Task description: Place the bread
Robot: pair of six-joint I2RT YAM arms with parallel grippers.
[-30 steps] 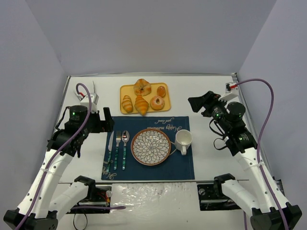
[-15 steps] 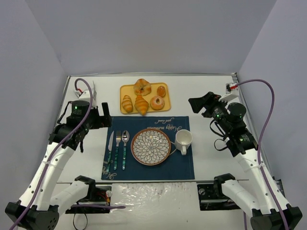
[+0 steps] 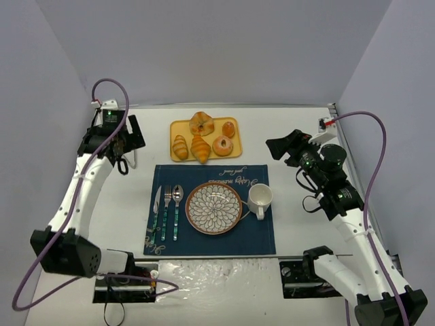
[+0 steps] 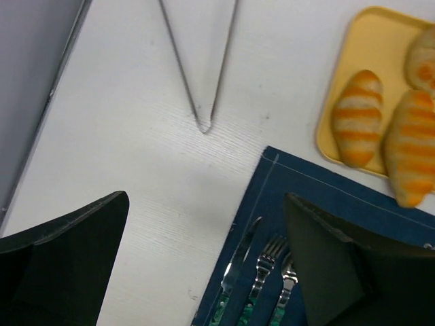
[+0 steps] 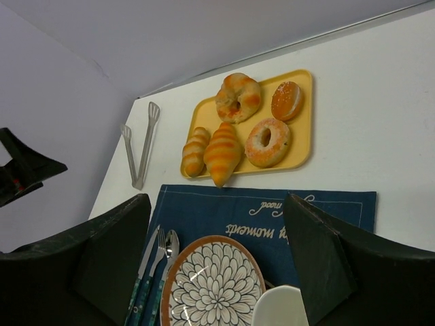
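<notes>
Currently the small ridged golden-yellow bread roll lies at the left end of the yellow rectangular tray. Its long axis runs near-to-far, alongside the brown pointed croissant. Left gripper and right gripper both gape wide, holding nothing.

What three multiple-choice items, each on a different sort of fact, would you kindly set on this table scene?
1. Where is the bread?
A. On the plate.
B. On the yellow tray, beside the croissant.
C. In the mug.
2. How many baked items lie on the tray?
A. Five.
B. Three.
C. Seven.
3. What state is the left gripper in?
A. Shut on the bread.
B. Shut on the tongs.
C. Open, empty.
Answers: B, it lies on the tray; A, five lie there; C, its fingers stand wide apart, nothing between.
</notes>
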